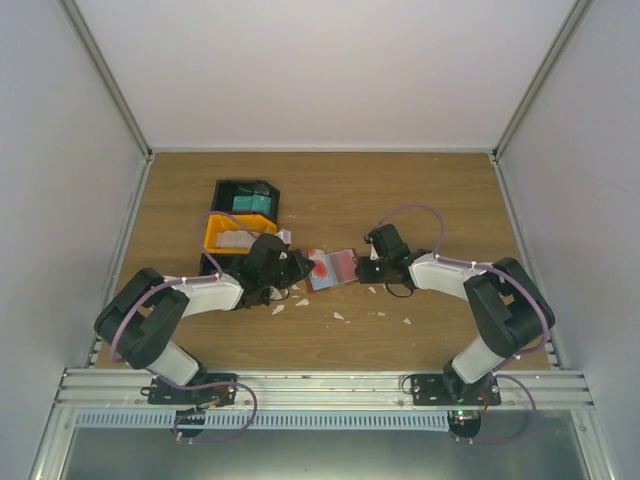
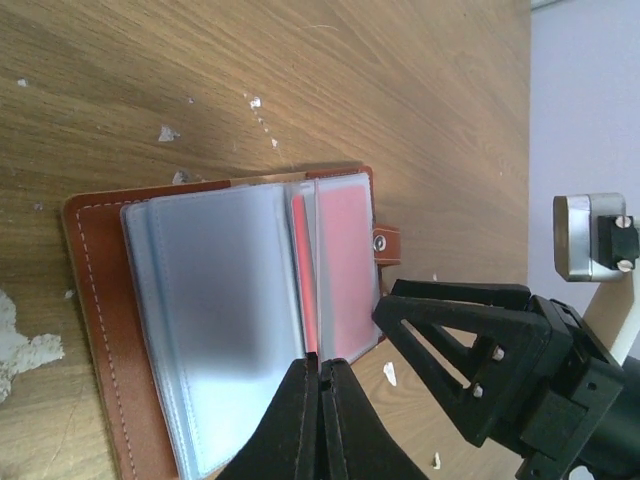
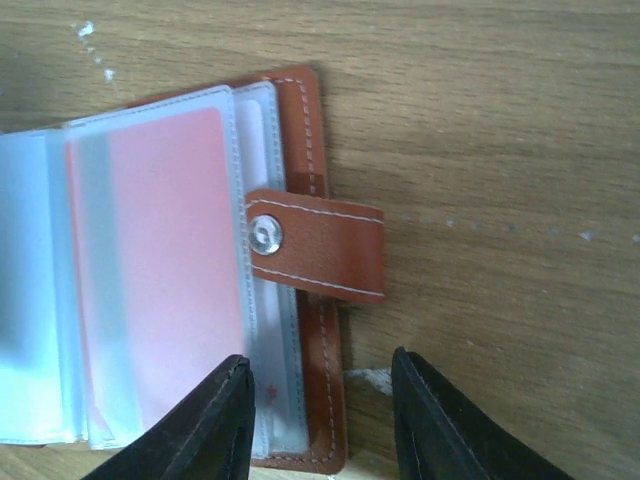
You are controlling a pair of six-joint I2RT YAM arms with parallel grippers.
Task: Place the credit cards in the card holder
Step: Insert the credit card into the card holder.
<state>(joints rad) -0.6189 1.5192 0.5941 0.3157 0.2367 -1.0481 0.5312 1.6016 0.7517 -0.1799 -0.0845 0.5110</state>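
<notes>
Top cam: white walls (image 1: 60, 120), wood table (image 1: 400, 190) littered with white scraps (image 1: 338, 316), card holder (image 1: 332, 267) open mid-table. Left wrist: left gripper (image 2: 320, 395) pressed together at the sleeves' edge, red card (image 2: 345, 260) sleeved. Right wrist: right gripper (image 3: 318, 410) spread, straddling the holder's snap side.

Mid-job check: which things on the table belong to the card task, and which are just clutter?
Job:
- card holder, lying open
- red card, in one of its sleeves
- teal card, in the tray

Lying about:
- black-and-orange tray
- white scraps on the wood
</notes>
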